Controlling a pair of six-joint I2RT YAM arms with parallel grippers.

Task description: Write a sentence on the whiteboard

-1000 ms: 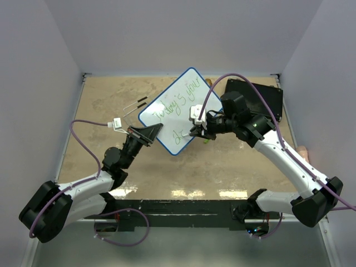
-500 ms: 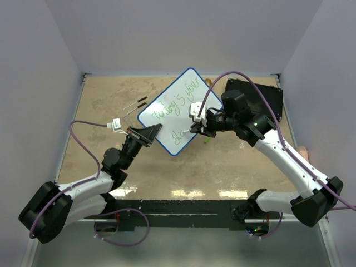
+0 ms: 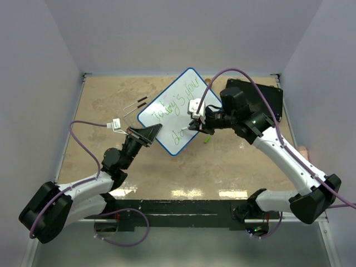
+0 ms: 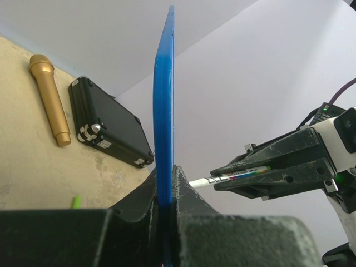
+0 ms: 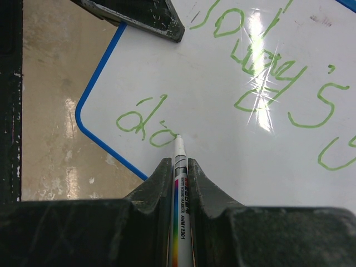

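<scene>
The whiteboard (image 3: 173, 107), white with a blue rim, is held tilted above the table. Green handwriting covers it, with "do" started on the lower line (image 5: 146, 121). My left gripper (image 3: 149, 133) is shut on its lower left edge. In the left wrist view the board stands edge-on (image 4: 163, 111) between that gripper's jaws (image 4: 166, 179). My right gripper (image 3: 194, 123) is shut on a white marker (image 5: 179, 151), whose tip touches the board just right of the "o". The right gripper's jaws (image 5: 178, 163) clamp the marker barrel. The marker (image 4: 222, 179) also shows from the side.
A black case (image 3: 261, 99) lies at the back right, under the right arm. A gold microphone-shaped object (image 4: 50, 97) lies beside the case (image 4: 108, 130). The green marker cap (image 3: 206, 139) rests on the table near the board's lower corner. Two thin black-tipped rods (image 3: 136, 104) lie left of the board.
The right gripper has shifted slightly up the board with the marker, and a second green letter has appeared after the "d". The left arm and the board have held still.
</scene>
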